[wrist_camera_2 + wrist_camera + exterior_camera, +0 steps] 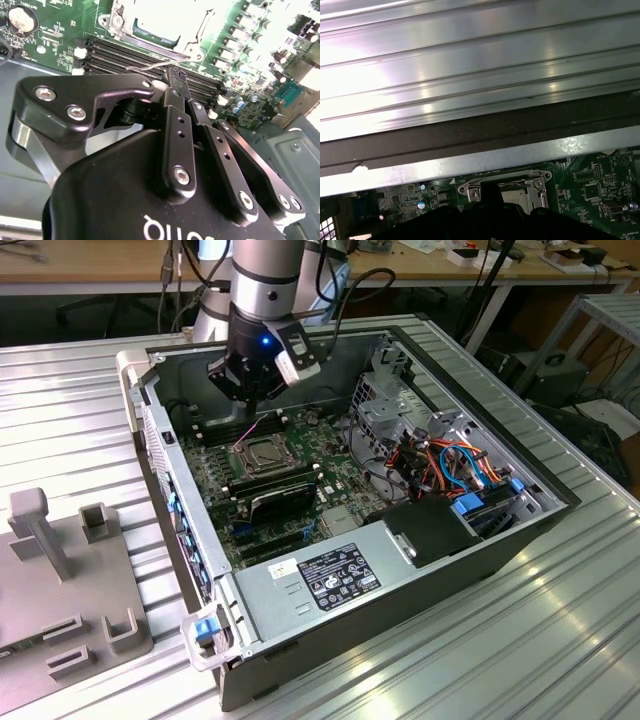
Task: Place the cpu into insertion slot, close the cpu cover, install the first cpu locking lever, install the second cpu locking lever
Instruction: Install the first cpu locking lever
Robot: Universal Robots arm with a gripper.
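The cpu (pixel 161 14) lies flat in the insertion slot (pixel 262 454) on the green motherboard, its silver top showing. The cpu cover (pixel 116 21), a metal frame, lies down around it; in the first wrist view the cover (pixel 470 189) shows as a silver rim. A thin wire locking lever (pixel 152 64) sticks out over the long black memory slots, just beyond my fingertips. My gripper (pixel 178 76) is shut with nothing between its fingers. In the exterior view the gripper (pixel 256 408) hangs just above the slot's far side.
The computer case (pixel 560 502) lies open on a ribbed metal table. Black memory slots (pixel 120 54) run beside the socket. Drive cage and coloured cables (pixel 450 462) fill the exterior view's right side. A power supply (pixel 330 578) sits near the front. A grey fixture (pixel 60 570) stands outside the case.
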